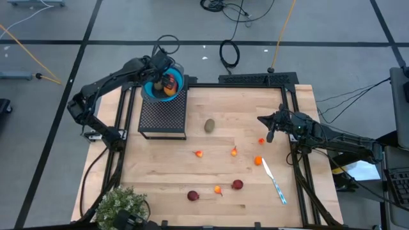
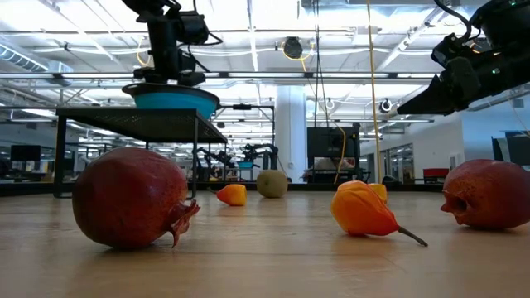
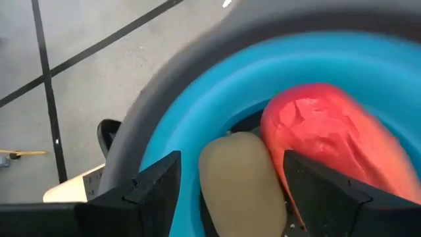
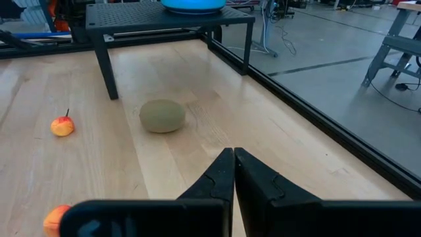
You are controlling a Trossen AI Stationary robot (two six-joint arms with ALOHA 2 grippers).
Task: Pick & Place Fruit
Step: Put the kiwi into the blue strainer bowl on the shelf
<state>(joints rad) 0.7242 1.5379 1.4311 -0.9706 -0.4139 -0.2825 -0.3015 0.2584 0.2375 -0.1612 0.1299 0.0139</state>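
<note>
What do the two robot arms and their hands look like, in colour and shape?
Both arms are dark, almost black, built of slim jointed segments. The left hand and the right hand each end in two dark fingers with angular, stepped edges tapering toward the tips. Thin dark cables run along the arms.

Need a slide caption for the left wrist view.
Left hand, open, over the blue bowl holding a red fruit and a beige piece.

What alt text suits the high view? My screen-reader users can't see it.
The left gripper hangs over a blue bowl holding fruit, on a black stand. The right gripper waits shut at the table's right side. An olive oval, two dark red balls and orange bits lie loose.
</note>
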